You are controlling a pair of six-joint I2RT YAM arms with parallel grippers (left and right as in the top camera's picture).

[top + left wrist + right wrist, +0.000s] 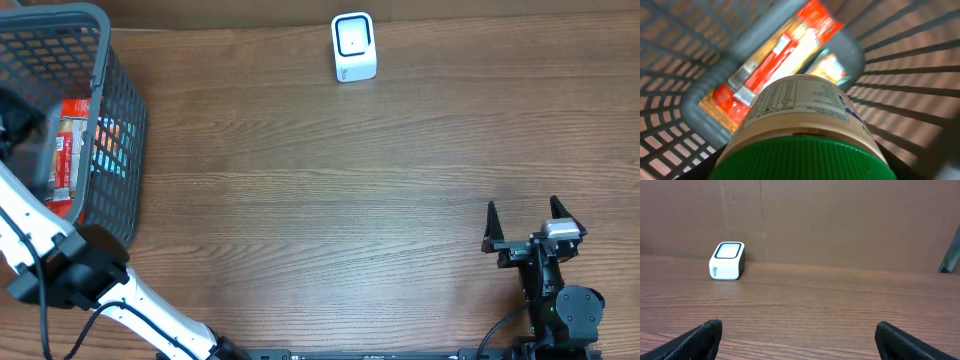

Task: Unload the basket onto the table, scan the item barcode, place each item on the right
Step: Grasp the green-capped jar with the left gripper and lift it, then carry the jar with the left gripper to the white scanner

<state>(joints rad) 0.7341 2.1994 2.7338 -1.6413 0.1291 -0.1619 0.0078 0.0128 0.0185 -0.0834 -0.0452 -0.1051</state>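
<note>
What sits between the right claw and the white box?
Only bare wooden table, from right claw to white box; the right wrist view shows it.

Work surface: a table [330, 190] with a brown wood-grain top, the grain running left to right in the overhead view.

Two things stood directly on it.

1. A grey slatted basket [125, 120] sat at the far left corner, partly cut off by the frame edge. Its wall flared outward toward a thick rounded rim.
2. A small white scanner [354, 47] with a dark-bordered window sat near the far edge, about mid-width, well apart from the basket.

In the right wrist view the scanner sat flat on its base, window face turned upward (marking on its front too small to read).
</note>
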